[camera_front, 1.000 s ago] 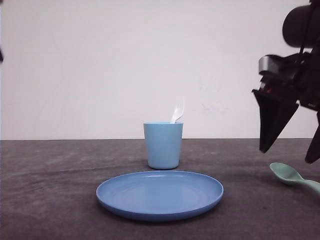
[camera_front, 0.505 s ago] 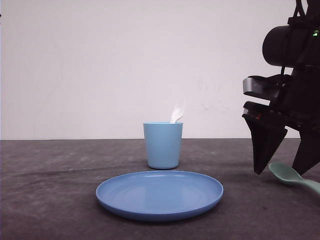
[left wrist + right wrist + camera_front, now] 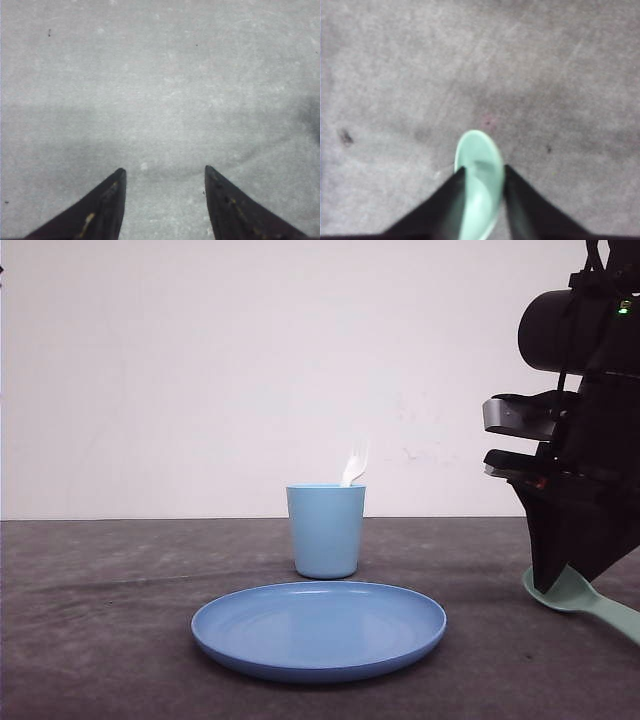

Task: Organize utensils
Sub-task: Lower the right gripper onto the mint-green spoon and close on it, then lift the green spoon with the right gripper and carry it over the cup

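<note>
The mint-green spoon [image 3: 578, 596] lies on the dark table at the far right, its handle running off to the right. My right gripper [image 3: 549, 582] has come down over its bowl. In the right wrist view the two black fingers press against both sides of the spoon [image 3: 478, 150] bowl, so my right gripper [image 3: 483, 169] is shut on it. The white fork [image 3: 356, 462] stands tines-up in the light blue cup [image 3: 326, 532] at the table's middle. My left gripper [image 3: 164, 170] hangs open over bare table with nothing between its fingers.
A blue round plate [image 3: 320, 632] lies in front of the cup, nearer the table's front edge. Bare dark table stretches to the left of the plate and cup. A white wall stands behind the table.
My right arm has come down and slightly left onto the spoon, and its fingers have closed against the bowl. The spoon has shifted a little to the left.
</note>
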You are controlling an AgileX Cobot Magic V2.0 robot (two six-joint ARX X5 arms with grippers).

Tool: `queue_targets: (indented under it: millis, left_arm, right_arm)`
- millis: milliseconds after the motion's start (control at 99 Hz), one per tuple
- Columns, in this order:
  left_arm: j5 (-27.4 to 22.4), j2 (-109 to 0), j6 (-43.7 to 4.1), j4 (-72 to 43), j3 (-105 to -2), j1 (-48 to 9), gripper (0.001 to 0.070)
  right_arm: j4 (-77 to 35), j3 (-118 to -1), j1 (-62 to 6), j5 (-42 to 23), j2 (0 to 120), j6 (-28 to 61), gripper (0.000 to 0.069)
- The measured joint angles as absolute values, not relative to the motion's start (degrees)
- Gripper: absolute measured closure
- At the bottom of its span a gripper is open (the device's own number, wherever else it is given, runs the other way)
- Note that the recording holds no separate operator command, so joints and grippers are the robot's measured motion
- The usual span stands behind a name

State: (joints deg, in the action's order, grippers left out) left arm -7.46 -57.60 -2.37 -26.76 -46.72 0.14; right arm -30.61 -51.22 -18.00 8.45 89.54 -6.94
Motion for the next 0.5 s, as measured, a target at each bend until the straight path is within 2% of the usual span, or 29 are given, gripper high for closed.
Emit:
queue_targets:
  millis: [151,353,505]
  left_arm:
    - [-7.46,-57.60,-2.37,-26.76,-46.72,0.14,0.0413]
    - [-7.46,-57.60,-2.37,-26.61,-46.72,0.14,0.0413]
    - [-7.46,-57.63,-2.37,-26.52,-46.72,0.14,0.0413]
  right_arm:
    - [-31.20,-51.22,-18.00,7.64,89.54,-6.94,0.0663]
    - [-30.48,-51.22,-18.04,7.53,89.52,-6.94,0.0668]
    - [-24.86,-51.22,-18.92,7.55,86.98,-6.94,0.0668]
